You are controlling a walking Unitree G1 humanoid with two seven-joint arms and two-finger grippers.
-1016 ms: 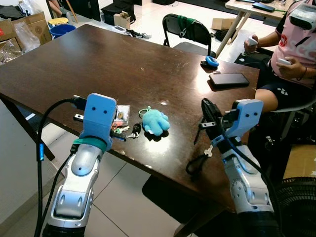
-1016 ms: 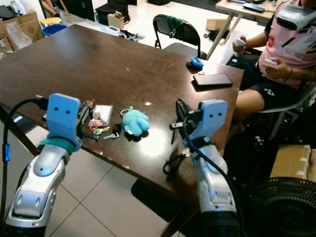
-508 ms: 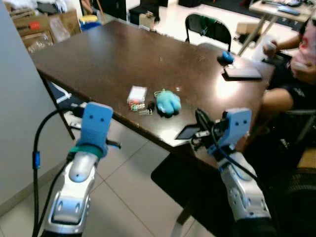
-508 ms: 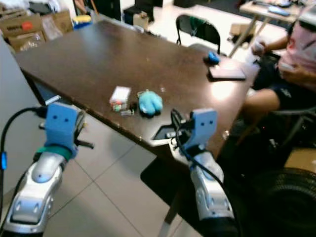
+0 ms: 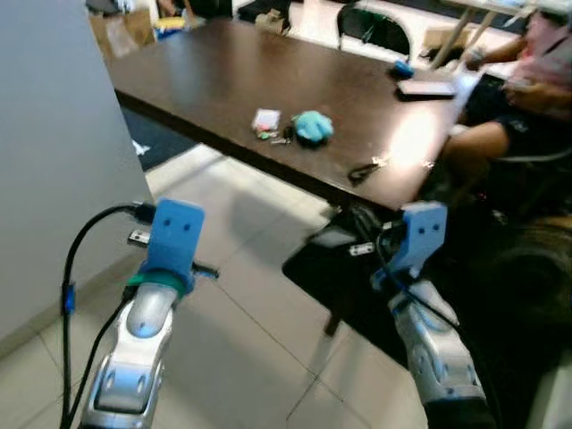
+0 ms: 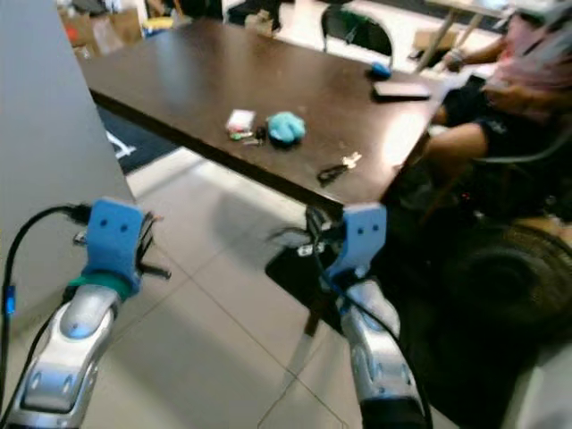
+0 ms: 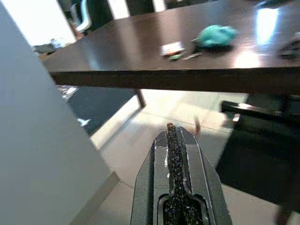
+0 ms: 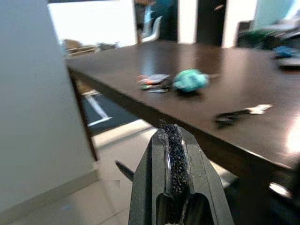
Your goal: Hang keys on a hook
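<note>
The left gripper [image 7: 171, 129] is held over the tiled floor [image 5: 232, 295], off the near edge of the dark wooden table [image 5: 214, 71], and its two black fingers are pressed flat together with nothing between them. The right gripper [image 8: 172, 129] is likewise raised short of the table edge, its fingers closed on each other and empty.

The keys [image 5: 279, 138] are seen lying on the table, well ahead of both grippers and untouched, with a turquoise plush charm [image 5: 313, 127] just beside them on the right gripper's side and a small clear packet [image 5: 265, 120] just beside them on the left gripper's side. A second, dark bunch with a strap [image 5: 365, 169] is laid nearer the table edge, ahead of the right gripper.

Farther beyond the right gripper, a dark phone [image 5: 427, 88] and a small blue object [image 5: 402, 68] are set at the far end of the table, where a seated person [image 5: 527, 71] is partly seen. A grey wall panel [image 5: 54, 161] stands close to the left gripper's outer side.
</note>
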